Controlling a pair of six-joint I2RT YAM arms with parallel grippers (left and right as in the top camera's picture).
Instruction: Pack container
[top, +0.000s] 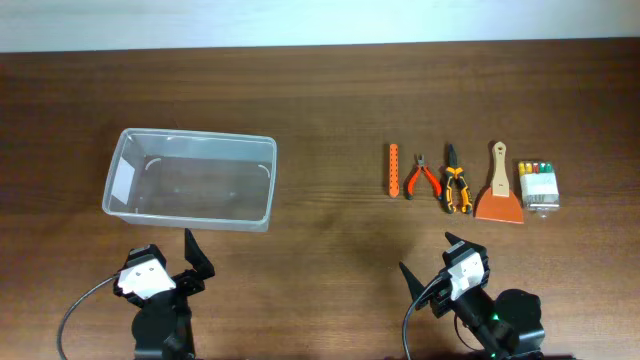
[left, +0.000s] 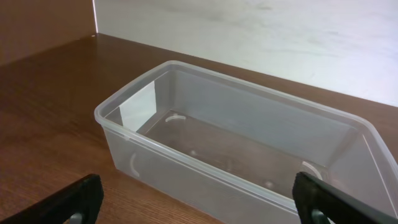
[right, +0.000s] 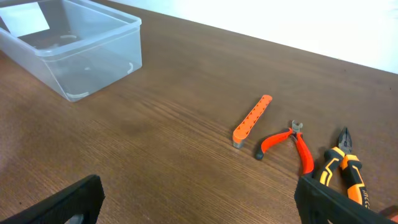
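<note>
Nothing packed yet. Clear rectangular plastic bin (top: 196, 137) empty, just beyond wide-spread left gripper (left: 198, 196) fingers. Right gripper (right: 199, 190) fingers wide, empty; flat orange holed bar (right: 253, 120) ahead: reach, straddle, pinch.

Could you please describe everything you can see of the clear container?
The container is a clear, translucent plastic rectangular bin with rounded corners, a rim and slightly tapering walls. A white label sits on one short end wall. It is lidless and empty, standing upright on the brown wooden table, on its left half. Only the table touches it.
</note>
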